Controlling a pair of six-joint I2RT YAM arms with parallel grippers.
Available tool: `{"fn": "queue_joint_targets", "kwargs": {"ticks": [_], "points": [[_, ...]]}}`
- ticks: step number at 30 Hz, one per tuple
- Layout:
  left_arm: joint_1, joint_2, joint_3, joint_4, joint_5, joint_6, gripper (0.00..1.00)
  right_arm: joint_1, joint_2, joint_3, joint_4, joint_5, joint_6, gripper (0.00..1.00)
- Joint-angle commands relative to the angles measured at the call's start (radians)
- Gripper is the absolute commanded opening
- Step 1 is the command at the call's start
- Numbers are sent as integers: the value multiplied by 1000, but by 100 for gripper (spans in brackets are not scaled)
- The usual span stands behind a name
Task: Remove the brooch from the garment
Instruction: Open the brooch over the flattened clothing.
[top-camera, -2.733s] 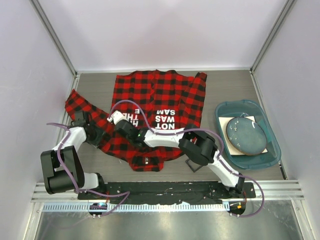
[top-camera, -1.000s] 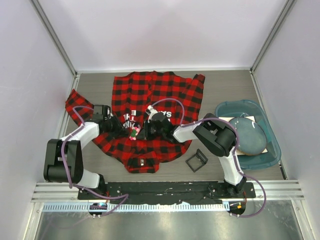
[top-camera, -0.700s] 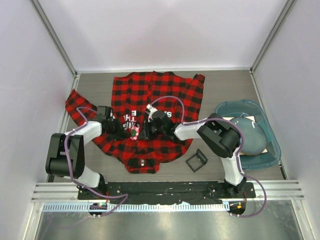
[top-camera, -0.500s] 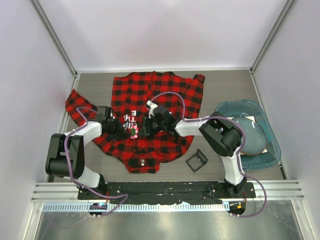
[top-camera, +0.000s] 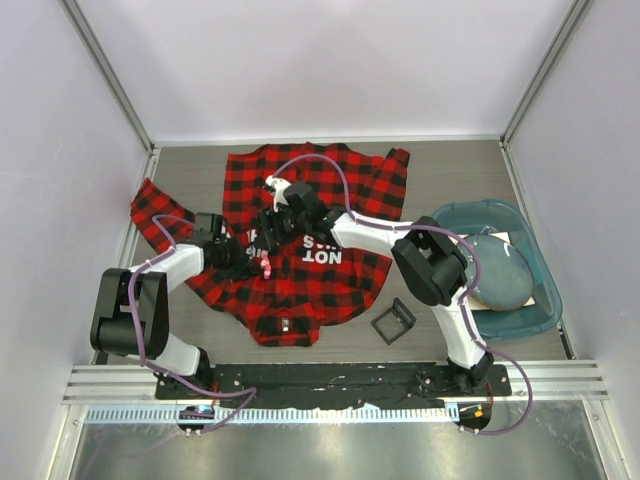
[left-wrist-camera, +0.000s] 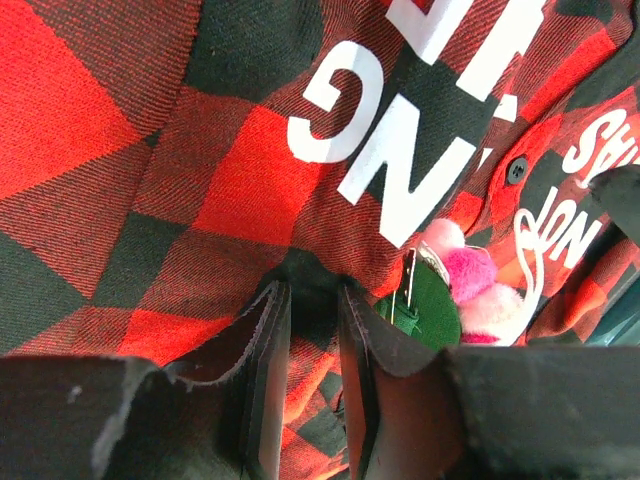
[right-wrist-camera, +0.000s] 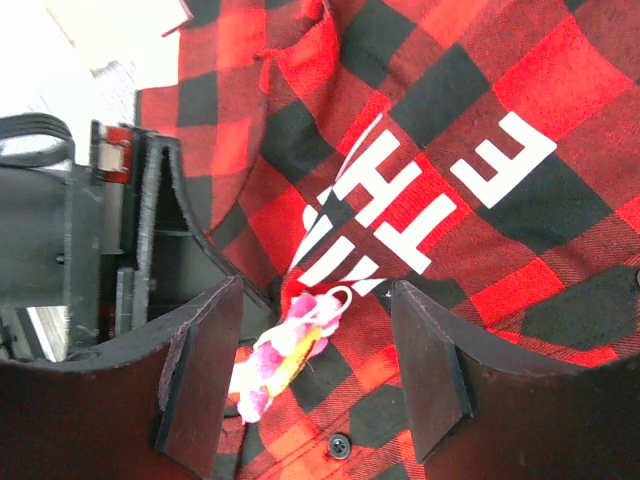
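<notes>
Where it lies rumpled across the grey wood-grain table (top-camera: 450, 170), the large red-and-black buffalo-check flannel shirt (top-camera: 330, 185) shows its white block lettering across the checks near the middle. To the right, apart from the cloth, sits a teal plastic basin (top-camera: 440, 250) holding a round grey slab. The left gripper (left-wrist-camera: 310, 295) has its fingers drawn narrow, pinching a dark fold of the shirt just beside the pin. The right gripper (right-wrist-camera: 315, 300) stands wide apart over the lettering. A small black square frame (top-camera: 394, 320) rests near the shirt's hem. The small pink flower-shaped brooch (left-wrist-camera: 470, 285), yellow at its centre, sits on the shirt between the two grippers.
</notes>
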Motion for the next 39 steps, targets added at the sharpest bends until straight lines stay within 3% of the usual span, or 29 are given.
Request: {"fn": "queue_joint_targets", "kwargs": {"ticks": [1,10,13,17,19,24,27,28,30,32,37,39], "points": [[-10,-10,-27,-14,-34,19,30,-2,41,77,-141,-22,-69,66],[-9,-30,-33,-11,-32,21,30,11,88,108,-193,-53,-37,60],[-10,-36,-38,-14,-35,21,30,10,99,125,-191,-68,-17,44],[-9,-41,-38,-19,-39,7,30,18,87,104,-135,-59,29,11],[-10,-36,-35,-24,-35,-5,30,27,67,64,-103,26,58,3],[-10,-65,-35,-8,-13,-25,30,91,7,36,-64,240,85,1],[-9,-109,-24,18,21,-40,37,128,10,47,-70,425,104,1],[-1,-134,-18,24,14,-84,56,146,22,68,-73,532,118,1],[5,-134,-22,41,9,-99,57,156,19,79,-72,614,126,1],[11,-108,-22,32,11,-100,54,174,13,82,-60,671,126,1],[28,-30,-58,31,43,-109,33,197,10,82,-35,780,149,1],[31,-42,-84,57,43,-117,33,211,1,88,-35,818,149,1]]}}
